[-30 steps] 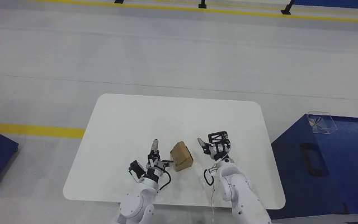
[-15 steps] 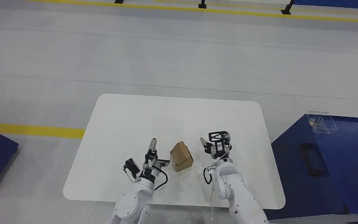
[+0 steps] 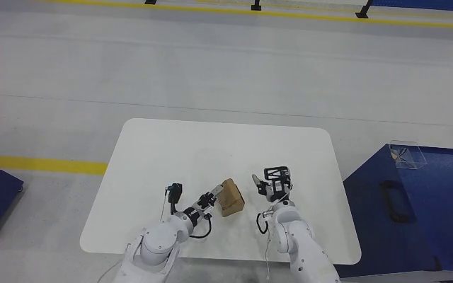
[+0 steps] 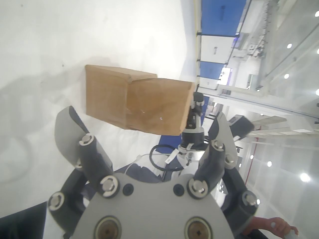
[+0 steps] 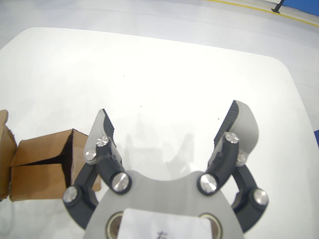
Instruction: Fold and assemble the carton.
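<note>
Since a second ago the left arm has swung round; its left gripper (image 3: 210, 197), which then pointed away from the robot, is now turned sideways toward the carton (image 3: 230, 197), and the arm's bulk has shifted further to the left along the near edge of the table (image 3: 212, 145). The right arm has hardly stirred, and the carton lies where it did.

The carton, of brown cardboard, sits on the table near the front edge, between the two grippers. In the left wrist view the carton (image 4: 134, 103) lies just ahead of the left gripper (image 4: 144, 119); the jaws are spread wide and pinch nothing, and whether a fingertip touches the cardboard cannot be told.

In the right wrist view the carton (image 5: 39, 160) shows one end not fully closed; its flaps meet loosely, with a dark gap between them. The right gripper (image 5: 170, 110) is just beside that end, pointing away from the robot over bare table; its jaws are spread and hold nothing. From above, the right gripper (image 3: 269, 178) stands just to the right of the carton, apart from it.
</note>
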{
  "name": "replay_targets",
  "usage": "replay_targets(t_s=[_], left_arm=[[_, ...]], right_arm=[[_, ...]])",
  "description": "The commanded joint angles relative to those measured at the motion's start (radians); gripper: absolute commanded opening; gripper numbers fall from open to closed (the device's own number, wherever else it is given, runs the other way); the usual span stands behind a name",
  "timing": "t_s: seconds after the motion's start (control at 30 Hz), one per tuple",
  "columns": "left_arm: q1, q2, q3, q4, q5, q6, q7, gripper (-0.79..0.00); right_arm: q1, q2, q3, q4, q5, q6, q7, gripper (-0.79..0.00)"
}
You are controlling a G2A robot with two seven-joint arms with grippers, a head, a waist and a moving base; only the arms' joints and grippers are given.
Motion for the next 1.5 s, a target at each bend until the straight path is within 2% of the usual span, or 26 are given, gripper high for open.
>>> replay_targets(t_s=[0.0,0.13,0.2,0.27,0.47,0.6,0.7,0.83,1.13,1.3,1.47], left_arm=[[-0.018,0.000,0.014,0.034,0.023,0.006,0.014,-0.268],[-0.043,-0.006,0.042,0.084,0.008,-0.006,0.031,-0.240],[-0.048,-0.008,0.048,0.099,-0.012,-0.019,0.039,-0.200],[-0.054,-0.011,0.053,0.115,-0.043,-0.034,0.035,-0.222],[-0.066,-0.016,0.078,0.150,-0.074,-0.079,0.053,-0.185],[-0.073,-0.020,0.095,0.167,-0.081,-0.089,0.070,-0.222],[-0.078,-0.022,0.105,0.181,-0.092,-0.092,0.080,-0.308],[-0.082,-0.025,0.118,0.199,-0.098,-0.106,0.100,-0.351],[-0.079,-0.027,0.124,0.212,-0.121,-0.132,0.128,-0.357],[-0.076,-0.027,0.122,0.211,-0.136,-0.130,0.132,-0.406],[-0.079,-0.027,0.132,0.217,-0.125,-0.117,0.139,-0.403]], right_arm=[[0.005,-0.001,-0.004,0.006,0.001,-0.001,0.000,0.000],[0.012,-0.002,-0.015,0.010,-0.006,-0.012,-0.001,0.000],[0.011,-0.003,-0.020,0.008,-0.010,-0.019,-0.007,0.000],[0.011,-0.003,-0.023,0.009,-0.013,-0.021,-0.009,0.000],[0.017,-0.003,-0.029,0.017,-0.021,-0.029,-0.007,0.000],[0.014,-0.002,-0.033,0.013,-0.034,-0.053,-0.012,0.000],[0.011,-0.001,-0.035,0.009,-0.041,-0.068,-0.003,0.000],[0.013,-0.002,-0.039,0.009,-0.041,-0.059,0.002,0.000],[0.054,-0.008,-0.064,0.070,-0.045,-0.067,0.040,0.000],[0.065,-0.010,-0.073,0.090,-0.040,-0.077,0.044,0.000],[0.071,-0.011,-0.077,0.107,-0.044,-0.080,0.047,0.000]])
